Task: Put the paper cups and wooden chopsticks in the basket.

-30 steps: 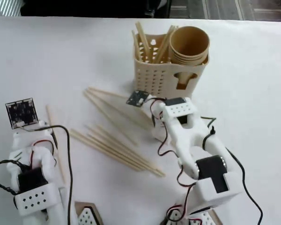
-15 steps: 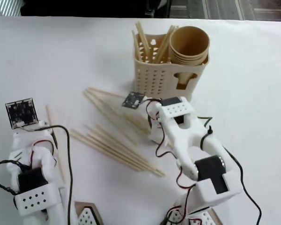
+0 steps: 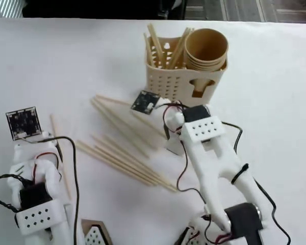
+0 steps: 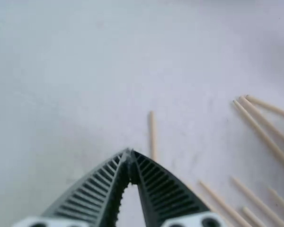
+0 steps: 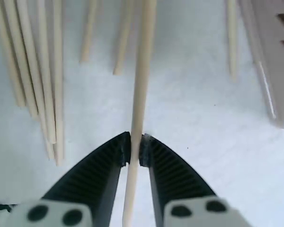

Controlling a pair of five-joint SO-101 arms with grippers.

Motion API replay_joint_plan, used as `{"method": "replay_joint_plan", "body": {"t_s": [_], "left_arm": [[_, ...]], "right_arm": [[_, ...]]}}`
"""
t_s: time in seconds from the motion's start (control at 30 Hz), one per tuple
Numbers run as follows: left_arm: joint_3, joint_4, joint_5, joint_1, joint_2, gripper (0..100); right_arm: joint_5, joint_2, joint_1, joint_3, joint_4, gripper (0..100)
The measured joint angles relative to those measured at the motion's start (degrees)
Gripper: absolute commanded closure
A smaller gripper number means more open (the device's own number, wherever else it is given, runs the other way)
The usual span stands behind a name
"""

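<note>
Item 1, near-left corner of the desk (image 3: 51,61): left claw (image 4: 129,152) is resting with its tips together, gripping nothing, hanging just above the surface. One wooden chopstick (image 4: 152,135) is lying alone just beyond its tips.

Item 2, near-right side: right claw (image 5: 135,142) is clamping a single held chopstick (image 5: 144,56), which is passing between the jaws and pointing out over the loose ones. The basket wall (image 5: 274,56) is standing just beside it.

Item 3, middle of the desk: loose chopsticks are lying in two spreads, a nearer bundle (image 3: 123,164) of about five and a farther fan (image 3: 117,125) of three. Where they are overlapping, an exact count is not readable. With the lone stick and the held one, roughly ten are waiting outside the basket.

Item 4, toward the far edge, centre: one basket (image 3: 181,84) is standing upright. About five chopsticks (image 3: 158,43) are leaning in one compartment. One nested stack of paper cups (image 3: 206,48) is sitting in the other, its rims suggesting three or four.

Handling note, as a judgement: the step in hand is carrying the held stick to the basket. It is calling for a firm pinch, a lift clear of the neighbours, a tilt toward upright, and a release over the stick compartment rather than the cup mouth
</note>
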Motion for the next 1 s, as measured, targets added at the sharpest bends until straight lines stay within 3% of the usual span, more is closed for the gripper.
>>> {"method": "replay_joint_plan", "body": {"t_s": [0.23,0.5,0.73,1.0], "left_arm": [[0.0,0.0,0.0,0.0,0.0,97],[0.0,-0.09,0.0,0.0,0.0,97],[0.0,-0.09,0.0,0.0,0.0,97],[0.0,-0.09,0.0,0.0,0.0,97]], "right_arm": [[-7.38,-13.8,-7.12,-6.07,8.0,98.1],[-16.44,-16.44,-7.65,-21.89,7.82,98.1],[-20.4,-17.14,-7.56,-25.93,-6.51,98.1],[-30.24,-15.82,-0.53,-22.51,-34.64,98.1]]}}
